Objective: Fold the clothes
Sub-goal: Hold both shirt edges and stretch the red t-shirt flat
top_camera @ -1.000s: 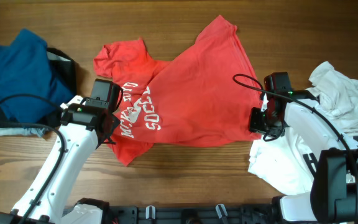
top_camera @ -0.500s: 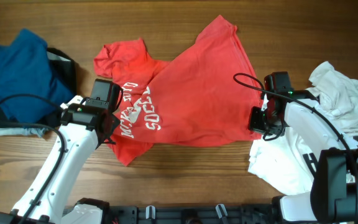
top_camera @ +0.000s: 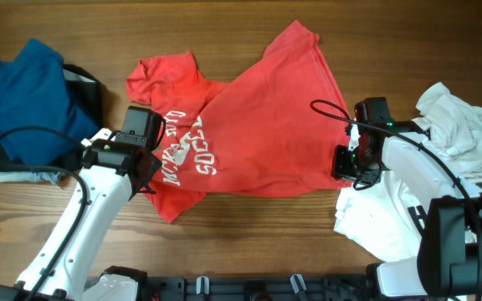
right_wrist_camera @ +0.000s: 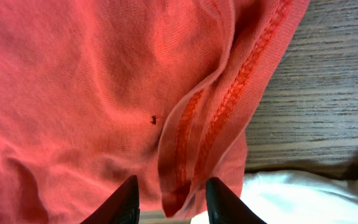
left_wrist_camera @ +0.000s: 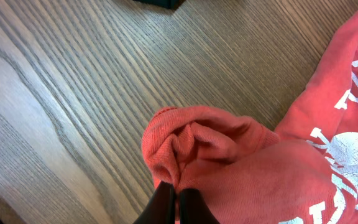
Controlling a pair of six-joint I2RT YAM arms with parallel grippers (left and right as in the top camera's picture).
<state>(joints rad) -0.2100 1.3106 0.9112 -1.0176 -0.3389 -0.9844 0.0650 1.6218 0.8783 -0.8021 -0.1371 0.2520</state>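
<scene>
Surface: wood-grain table (top_camera: 249, 17). The red T-shirt (top_camera: 258, 117) lies spread at centre. Blue garment pile (top_camera: 23, 92) at left, white T-shirts (top_camera: 458, 134) at right. The left gripper (left_wrist_camera: 173, 202) pinches the shirt's bunched sleeve. The right gripper (right_wrist_camera: 171, 186) has 2 fingers spread astride the hem.

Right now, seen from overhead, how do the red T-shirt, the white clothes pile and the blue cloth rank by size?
1. red T-shirt, spread out, largest.
2. white clothes pile, though partly hidden and cut off by the picture edge.
3. blue cloth, bunched and also cut off; second and third are close.
</scene>
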